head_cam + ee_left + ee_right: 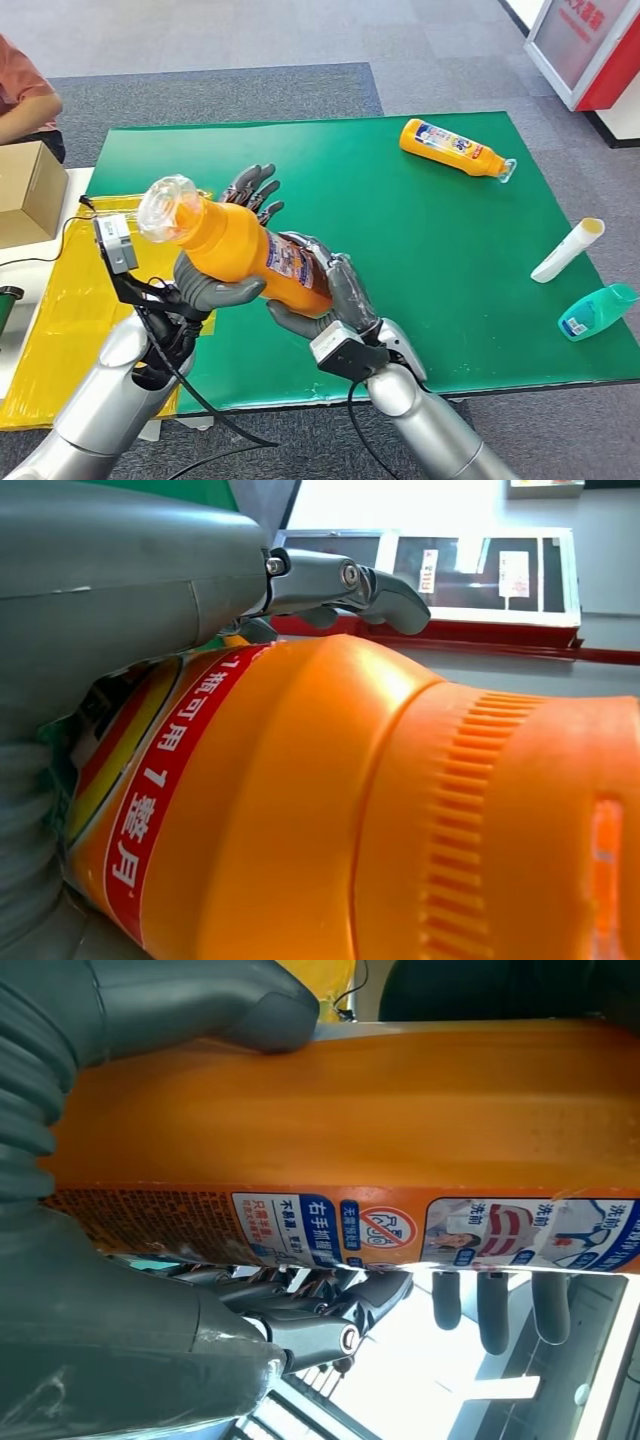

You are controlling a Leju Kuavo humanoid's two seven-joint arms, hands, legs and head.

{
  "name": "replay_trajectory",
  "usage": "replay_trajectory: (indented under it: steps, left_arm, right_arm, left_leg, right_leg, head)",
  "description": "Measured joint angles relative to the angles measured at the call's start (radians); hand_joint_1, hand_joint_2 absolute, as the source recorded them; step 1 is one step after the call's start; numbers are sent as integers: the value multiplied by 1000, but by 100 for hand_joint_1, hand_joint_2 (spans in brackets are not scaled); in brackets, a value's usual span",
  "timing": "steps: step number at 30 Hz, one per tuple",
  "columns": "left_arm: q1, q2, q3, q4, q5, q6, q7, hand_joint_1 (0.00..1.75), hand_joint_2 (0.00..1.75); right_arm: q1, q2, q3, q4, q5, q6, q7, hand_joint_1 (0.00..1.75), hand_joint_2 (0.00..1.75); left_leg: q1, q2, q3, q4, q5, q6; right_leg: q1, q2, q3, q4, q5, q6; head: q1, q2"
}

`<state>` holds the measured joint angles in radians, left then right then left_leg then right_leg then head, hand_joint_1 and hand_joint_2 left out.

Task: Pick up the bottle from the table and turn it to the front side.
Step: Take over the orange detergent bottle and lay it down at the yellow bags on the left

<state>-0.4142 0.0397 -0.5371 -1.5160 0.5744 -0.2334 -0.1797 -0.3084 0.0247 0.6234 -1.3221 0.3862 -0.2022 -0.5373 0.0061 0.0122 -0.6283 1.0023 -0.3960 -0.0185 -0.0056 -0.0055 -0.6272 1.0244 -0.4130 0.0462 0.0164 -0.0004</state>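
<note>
Left wrist view: bottle point(302, 810) label "1整月"

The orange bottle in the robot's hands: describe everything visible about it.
The orange bottle looks like smooth plastic, with a ribbed orange collar and a clear cap pointing toward the robot's left. A blue and white printed label faces the head camera; the left wrist view shows a red band of characters. It is lifted off the green table, lying nearly level, cap end slightly higher. The left hand grips near the neck, and the right hand cradles the base.
</note>
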Motion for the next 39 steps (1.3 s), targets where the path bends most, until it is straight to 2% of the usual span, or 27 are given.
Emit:
replay_trajectory:
  steps: [4, 8, 25, 26, 29, 30, 34, 39]
  left_arm:
    - [1, 0, -2, 0, 11, -7, -5, 4, 175]
    - [1, 0, -3, 0, 13, -10, -9, 175, 175]
    - [15, 0, -2, 0, 11, -13, -31, 175, 175]
    - [16, 0, -2, 0, 9, -12, -32, 175, 175]
    - [18, 0, -2, 0, 6, -8, -33, 175, 175]
    - [20, 0, -1, 0, 9, -4, -36, 175, 175]
    - [52, -5, 15, -13, 44, 37, -65, 175, 175]
    - [116, -27, 77, -90, 92, 112, -98, 175, 175]
  right_arm:
    - [-2, 0, 7, 1, -5, 0, 1, 175, 175]
    - [-3, 0, 9, 1, -8, 0, 1, 175, 175]
    - [-1, 0, 14, 15, -13, 0, 4, 175, 175]
    - [0, 0, 15, 16, -13, 0, 4, 167, 175]
    - [0, 0, 15, 17, -13, -1, 6, 36, 175]
    - [1, 0, 15, 18, -13, -2, 12, 0, 175]
    - [1, 0, 14, 20, -24, -10, 48, 0, 175]
    - [10, 0, -1, 31, -50, -16, 85, 0, 175]
  left_leg:
    - [0, 0, 0, 0, 0, 0]
    - [0, 0, 0, 0, 0, 0]
    - [0, 0, 0, 0, 0, 0]
    - [0, 0, 0, 0, 0, 0]
    - [0, 0, 0, 0, 0, 0]
    - [0, 0, 0, 0, 0, 0]
    - [0, 0, 0, 0, 0, 0]
    - [0, 0, -1, 0, 0, 0]
  right_leg:
    - [0, 0, 0, 0, 0, 0]
    - [0, 0, 0, 0, 0, 0]
    - [0, 0, 0, 0, 0, 0]
    - [0, 0, 0, 0, 0, 0]
    - [0, 0, 0, 0, 0, 0]
    - [0, 0, 0, 0, 0, 0]
    - [0, 0, 0, 0, 0, 0]
    - [0, 0, 0, 0, 0, 0]
  head:
    - [0, 0]
    - [0, 0]
    - [0, 0]
    - [0, 0]
    - [0, 0]
    - [0, 0]
    - [0, 0]
    - [0, 0]
